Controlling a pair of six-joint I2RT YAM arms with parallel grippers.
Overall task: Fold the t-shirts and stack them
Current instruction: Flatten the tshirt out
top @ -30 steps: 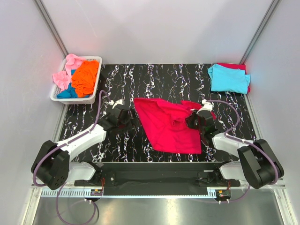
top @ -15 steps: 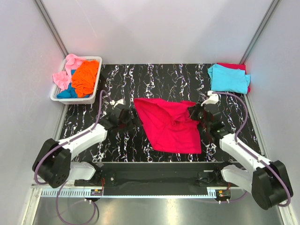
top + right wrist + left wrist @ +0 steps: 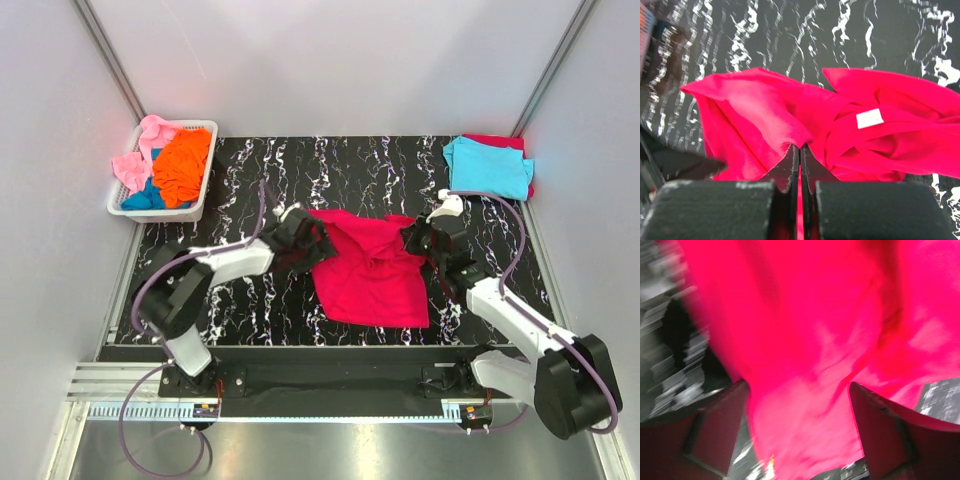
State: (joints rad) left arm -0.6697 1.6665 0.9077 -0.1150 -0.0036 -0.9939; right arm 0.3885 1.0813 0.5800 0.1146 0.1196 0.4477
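The large crimson-red t-shirt [image 3: 372, 272] lies crumpled in the middle of the black marbled table. My left gripper [image 3: 306, 244] is at the shirt's left edge; in the left wrist view it [image 3: 800, 440] is open, its fingers [image 3: 715, 430] wide apart with red cloth [image 3: 805, 340] between and under them. My right gripper [image 3: 421, 240] is at the shirt's upper right and is shut [image 3: 800, 149] on a raised fold of the red cloth [image 3: 765, 115]. The shirt's white label [image 3: 869, 118] shows near the collar.
A folded cyan t-shirt [image 3: 487, 166] lies on a red one [image 3: 497, 141] at the back right corner. The white slotted basket [image 3: 203, 190] at the back left holds orange [image 3: 183, 163], pink [image 3: 140, 150] and blue [image 3: 146, 196] shirts.
My left arm has swung right from bare table onto the shirt's left edge, and that edge is now partly hidden. My right gripper has shifted slightly toward the back, still holding the cloth.
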